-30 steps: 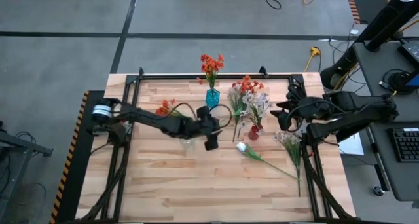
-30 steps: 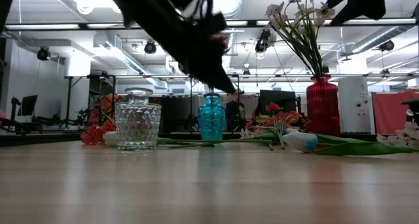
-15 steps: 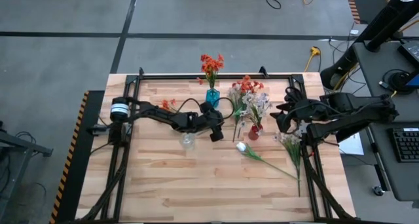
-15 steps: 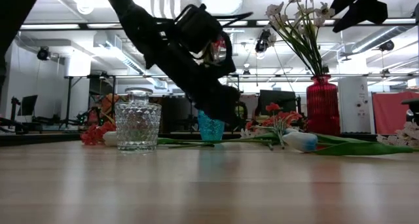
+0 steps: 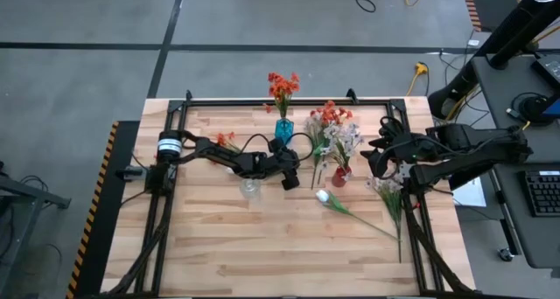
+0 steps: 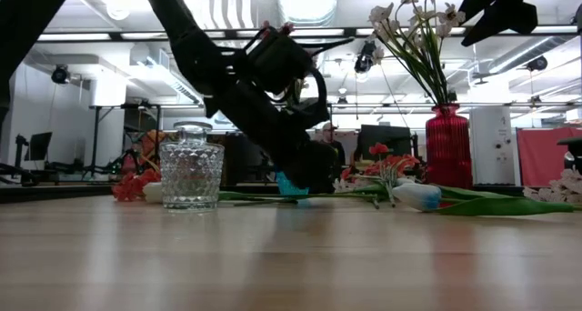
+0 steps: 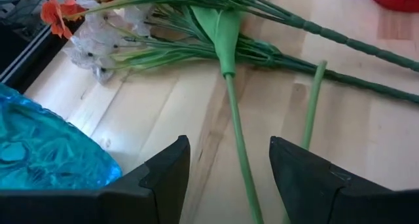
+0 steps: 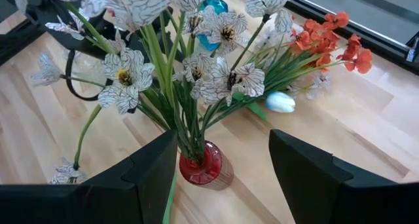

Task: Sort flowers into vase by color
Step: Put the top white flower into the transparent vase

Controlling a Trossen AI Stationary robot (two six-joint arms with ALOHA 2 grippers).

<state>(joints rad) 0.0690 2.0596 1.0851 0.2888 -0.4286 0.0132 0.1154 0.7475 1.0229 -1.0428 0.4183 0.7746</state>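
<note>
Reaching low over the table, the left gripper [image 7: 226,178] stands open, astride a green flower stem [image 7: 237,129] beside the blue vase [image 5: 284,128]. The right gripper [image 8: 222,178], unclenched and empty, hovers above the red vase [image 8: 204,166].

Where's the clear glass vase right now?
In the high view the clear glass vase stands left of centre on the table, just under the left arm, with the blue vase behind it to the right.
</note>
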